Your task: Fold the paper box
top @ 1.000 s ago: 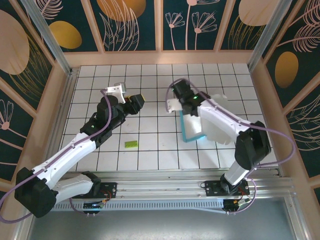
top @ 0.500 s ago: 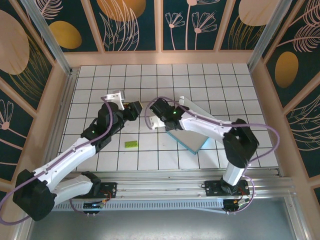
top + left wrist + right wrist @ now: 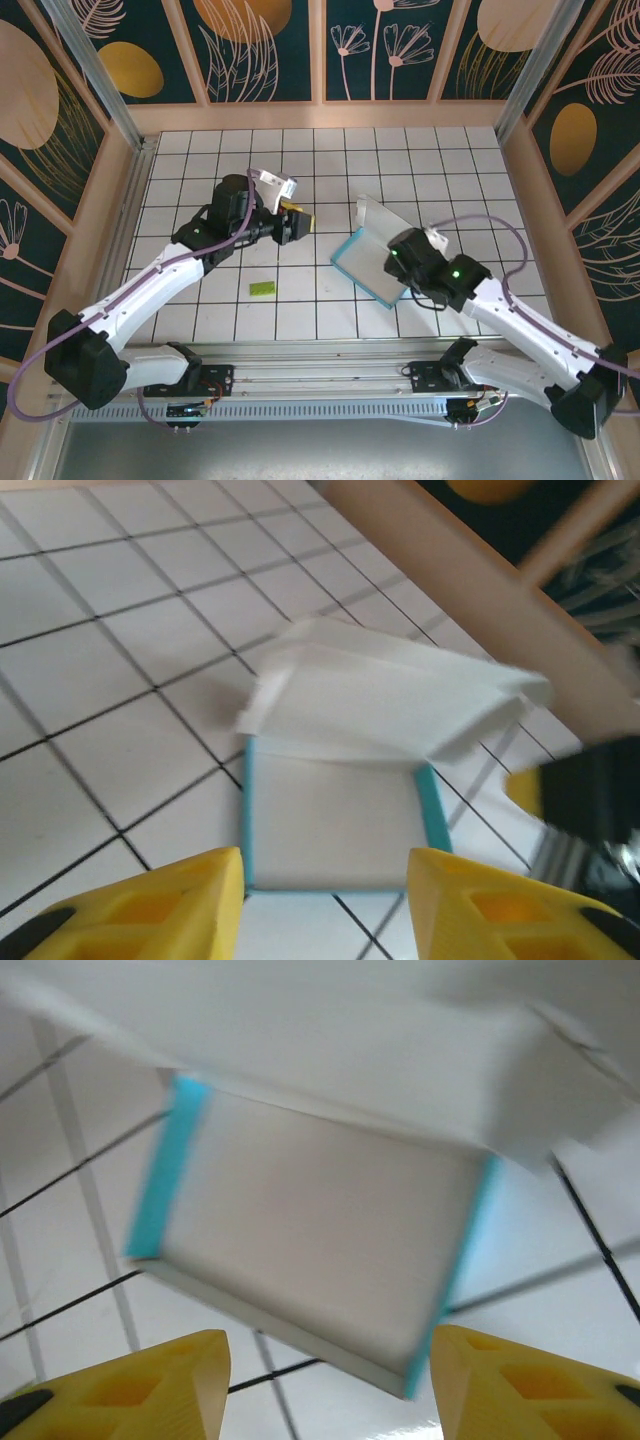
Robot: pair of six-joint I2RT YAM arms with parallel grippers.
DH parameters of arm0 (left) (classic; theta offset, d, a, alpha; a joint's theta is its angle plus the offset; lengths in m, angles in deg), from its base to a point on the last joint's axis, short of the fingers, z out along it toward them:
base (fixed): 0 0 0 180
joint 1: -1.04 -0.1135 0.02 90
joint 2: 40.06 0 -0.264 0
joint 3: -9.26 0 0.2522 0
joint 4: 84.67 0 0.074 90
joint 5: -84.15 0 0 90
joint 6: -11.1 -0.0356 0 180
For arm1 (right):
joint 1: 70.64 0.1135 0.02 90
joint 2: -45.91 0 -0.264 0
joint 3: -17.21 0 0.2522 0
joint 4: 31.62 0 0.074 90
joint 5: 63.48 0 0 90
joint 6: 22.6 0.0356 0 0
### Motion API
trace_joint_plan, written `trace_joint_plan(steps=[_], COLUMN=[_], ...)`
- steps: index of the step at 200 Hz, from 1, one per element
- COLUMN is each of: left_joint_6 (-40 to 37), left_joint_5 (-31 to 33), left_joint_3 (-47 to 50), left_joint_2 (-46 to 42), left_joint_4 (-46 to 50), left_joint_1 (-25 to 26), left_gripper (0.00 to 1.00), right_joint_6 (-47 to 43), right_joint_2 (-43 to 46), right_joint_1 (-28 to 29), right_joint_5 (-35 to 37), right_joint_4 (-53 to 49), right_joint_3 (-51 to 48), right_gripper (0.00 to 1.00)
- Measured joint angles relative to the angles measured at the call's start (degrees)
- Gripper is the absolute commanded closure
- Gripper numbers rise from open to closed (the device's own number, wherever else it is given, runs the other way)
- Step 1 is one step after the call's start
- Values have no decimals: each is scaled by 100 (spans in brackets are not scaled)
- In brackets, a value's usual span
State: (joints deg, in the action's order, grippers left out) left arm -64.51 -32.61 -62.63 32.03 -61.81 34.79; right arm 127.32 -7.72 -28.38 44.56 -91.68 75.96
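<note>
Well, the paper box [image 3: 362,262] lies on the white tiled table [image 3: 200,160], a little right of the middle, between the working ends of the two arms. It is a shallow tray with light blue rims and a pale floor. One whitish flap [image 3: 385,215] stands up from its far side, leaning at a tilt.

The left end effector [image 3: 302,222] hovers just left of the box and apart from it. Its yellow fingers [image 3: 150,905] are spread with nothing between them, and from its wrist camera the tray shows in the gap beyond the tips. The right end effector [image 3: 328,1345] faces the box from the near right. Its fingers are spread too, pinching nothing, with the tray's near edge lying just beyond the tips.

From above, the black wrist of the right arm [image 3: 520,320] covers the box's near right corner, so I cannot tell whether anything touches the card there. Both wrist pictures are blurred.

Round about, a tiny green rectangular piece [image 3: 263,288] lies flat on the table nearer the arm bases, below the left end effector and well apart from the box. Purple cables [image 3: 470,222] loop along both arms. A wooden border [image 3: 320,115] frames the tiles. Dark teal wall panels [image 3: 260,50] with pale leaf and flower drawings rise behind it. A metal rail [image 3: 320,362] carries the arm bases along the near edge.
</note>
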Motion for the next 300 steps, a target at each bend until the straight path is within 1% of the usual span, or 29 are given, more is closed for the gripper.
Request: trace_joint_plan(steps=[10,24,41,47,60,81,95,113,133,146,160,186,204,223,249,276,300], left_joint_6=[-170,-363,-573,-621,-732,-911,-970,-946,-824,-664,-448,22,363,750,1207,1318,1204], left_joint_5=[-387,-817,-1141,-1224,-1355,-1366,-1115,-509,-94,144,553,1517,2046,2417,2721,2730,2660], left_joint_3=[20,98,157,157,177,278,323,341,372,439,525,662,752,791,798,863,852], left_joint_2=[-13,-107,-280,-337,-450,-597,-638,-649,-678,-765,-896,-1093,-1137,-1075,-846,-702,-476], left_joint_4=[35,63,133,168,221,450,662,881,938,907,846,664,555,494,437,348,225], left_joint_1=[0,2,0,0,0,0,0,0,0,0,2,0,-26,-87,-205,-494,-914], left_gripper=[31,22,14,9,4,2,2,1,1,1,1,1,1,2,2,3,3], right_joint_6=[208,343,348,341,258,83,-50,-229,-570,-855,-1204,-1797,-2020,-2037,-1908,-1912,-2004], right_joint_2=[105,90,-107,-184,-391,-660,-887,-1198,-1443,-1587,-1716,-1965,-2402,-3001,-3849,-4529,-4767], right_joint_1=[-361,-791,-1021,-1078,-1235,-1397,-1423,-1421,-1429,-1432,-1432,-1432,-1432,-1401,-1296,-1252,-1252], right_joint_5=[-232,-487,-599,-629,-658,-678,-706,-721,-702,-682,-610,-544,-507,-393,-254,-254,-284], right_joint_4=[66,249,505,610,968,1602,2026,2476,2907,3117,3353,4052,4708,5305,5845,6133,6043], right_joint_3=[-352,-789,-1115,-1174,-1298,-1449,-1510,-1585,-1602,-1602,-1604,-1639,-1615,-1412,-850,-299,256], right_gripper=[40,38,38,38,42,53,60,66,75,78,78,78,78,77,74,73,60])
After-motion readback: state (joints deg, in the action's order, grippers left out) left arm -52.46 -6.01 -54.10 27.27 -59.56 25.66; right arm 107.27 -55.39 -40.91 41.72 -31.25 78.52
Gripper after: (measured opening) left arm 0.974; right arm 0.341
